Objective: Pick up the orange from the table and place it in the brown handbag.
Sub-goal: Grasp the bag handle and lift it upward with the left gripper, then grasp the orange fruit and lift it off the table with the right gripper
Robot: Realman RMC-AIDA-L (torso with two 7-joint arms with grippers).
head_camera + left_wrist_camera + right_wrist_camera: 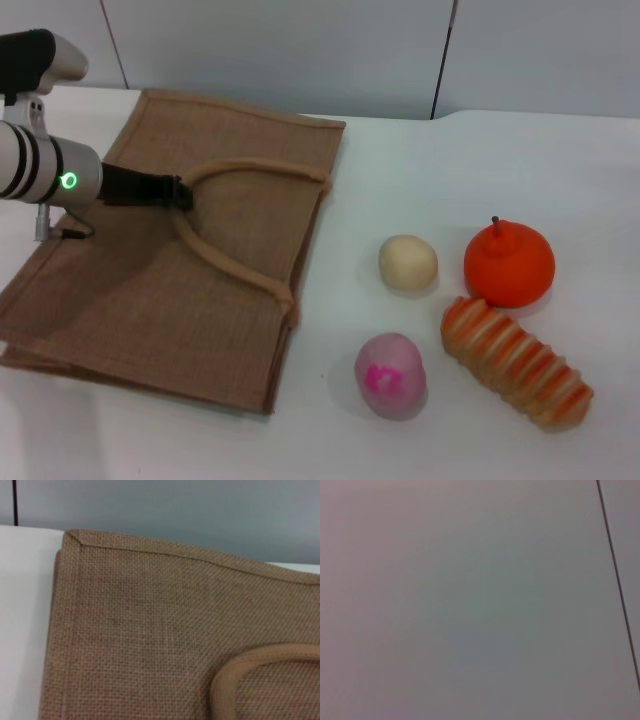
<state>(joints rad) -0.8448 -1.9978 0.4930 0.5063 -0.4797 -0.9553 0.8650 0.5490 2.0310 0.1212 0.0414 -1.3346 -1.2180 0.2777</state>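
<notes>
Now, take the brown handbag (150,280) as your landmark, lying flat on the table (420,440) with its mouth edge facing the fruit; nearest you, just off the bag's near right corner, sits the pink ball (390,375), and further right of it the striped bread (517,362); behind those, well apart from the bag, rests the orange (508,263), untouched, stem up, with the bread close against its near side and a cream ball (408,263) between it and the bag. Over the bag itself, the left gripper (182,192) reaches in at the middle of the rope handle's loop; its dark fingertips look pinched on the handle, though you cannot be sure the grip is firm. Your right gripper is nowhere in sight; its wrist view shows only blank wall. I judge the risks so: the bag lies collapsed, so a weak hold on the handle would leave no opening; a smooth round orange may roll or squirt from the fingers; a careless approach could nudge the bread or cream ball.
</notes>
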